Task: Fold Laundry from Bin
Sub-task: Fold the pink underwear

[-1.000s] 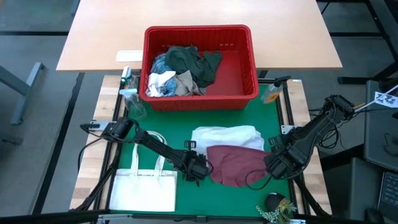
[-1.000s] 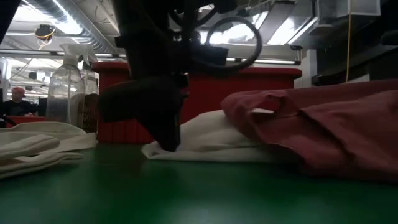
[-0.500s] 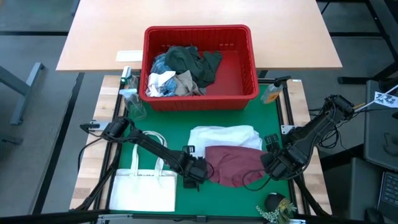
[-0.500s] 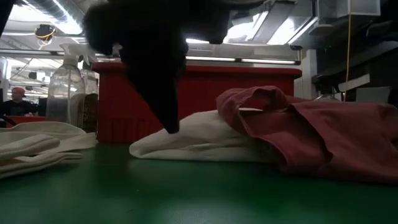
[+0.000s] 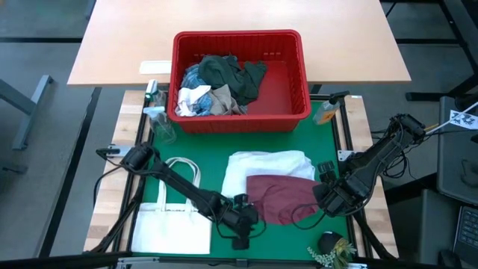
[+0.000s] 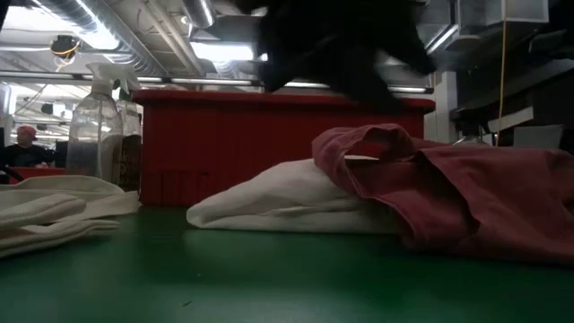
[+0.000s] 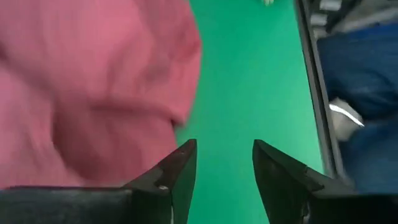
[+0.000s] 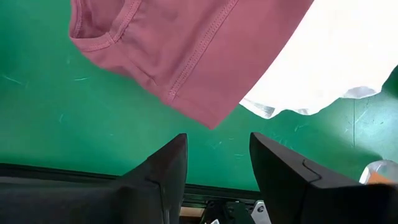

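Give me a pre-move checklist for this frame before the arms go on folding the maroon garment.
1. Left gripper open and empty, beside the maroon cloth garment: ok.
2. Right gripper open, holding nothing, at the garment's other side: ok.
3. Maroon garment folded flat: not ok; its edge stands up in a rumpled ridge in the low view.
4. White cloth garment underneath lies flat: cannot tell, partly covered.
5. Red slotted plastic bin emptied: not ok; it holds more laundry.
6. Flat white tote bag away from the fold: ok.
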Controlling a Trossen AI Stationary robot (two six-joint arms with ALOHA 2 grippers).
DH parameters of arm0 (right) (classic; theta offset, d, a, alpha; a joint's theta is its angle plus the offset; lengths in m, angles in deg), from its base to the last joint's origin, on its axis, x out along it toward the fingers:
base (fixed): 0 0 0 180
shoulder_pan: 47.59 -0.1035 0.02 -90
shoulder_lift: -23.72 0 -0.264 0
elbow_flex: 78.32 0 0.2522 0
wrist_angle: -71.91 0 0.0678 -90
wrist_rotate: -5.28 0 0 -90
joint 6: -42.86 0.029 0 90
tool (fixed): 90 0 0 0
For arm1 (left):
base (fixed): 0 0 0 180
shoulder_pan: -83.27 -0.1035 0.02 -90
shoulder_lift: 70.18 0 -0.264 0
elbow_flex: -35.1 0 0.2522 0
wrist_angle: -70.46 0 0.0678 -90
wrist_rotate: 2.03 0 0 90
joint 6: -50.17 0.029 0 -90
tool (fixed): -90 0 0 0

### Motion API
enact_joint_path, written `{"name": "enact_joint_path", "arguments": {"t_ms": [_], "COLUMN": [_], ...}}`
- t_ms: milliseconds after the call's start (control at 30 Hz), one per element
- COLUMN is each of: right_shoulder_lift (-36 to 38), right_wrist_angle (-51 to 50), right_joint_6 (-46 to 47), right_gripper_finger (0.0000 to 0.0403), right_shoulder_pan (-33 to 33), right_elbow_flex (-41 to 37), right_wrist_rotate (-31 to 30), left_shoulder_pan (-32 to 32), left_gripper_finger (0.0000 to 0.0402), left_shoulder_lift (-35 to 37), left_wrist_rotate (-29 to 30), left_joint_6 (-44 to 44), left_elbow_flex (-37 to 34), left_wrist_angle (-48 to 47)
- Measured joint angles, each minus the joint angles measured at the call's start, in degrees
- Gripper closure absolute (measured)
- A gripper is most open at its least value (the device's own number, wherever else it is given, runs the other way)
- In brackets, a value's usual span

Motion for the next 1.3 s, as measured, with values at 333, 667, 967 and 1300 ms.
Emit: {"name": "enact_joint_path", "arguments": {"t_ms": [333, 667, 967, 1300], "right_shoulder_lift": [0.0, 0.0, 0.0, 0.0], "right_wrist_angle": [3.4, 4.3, 4.5, 4.4], "right_joint_6": [0.0, 0.0, 0.0, 0.0], "right_gripper_finger": [0.0228, 0.0228, 0.0228, 0.0228], "right_shoulder_pan": [0.0, 0.0, 0.0, 0.0], "right_elbow_flex": [0.0, 0.0, 0.0, 0.0], "right_wrist_rotate": [0.0, 0.1, 0.5, 0.6], "left_shoulder_pan": [0.7, 0.0, -2.3, -2.5], "left_gripper_finger": [0.0237, 0.0236, 0.0237, 0.0352], "left_shoulder_lift": [-3.3, -9.5, -11.5, -11.5], "left_wrist_rotate": [9.6, 9.9, 9.1, 7.0], "left_joint_6": [17.7, 24.1, 23.7, 20.4], "left_elbow_flex": [0.1, 0.1, 0.1, 0.1], "left_wrist_angle": [12.2, 15.4, 13.3, 12.6]}}
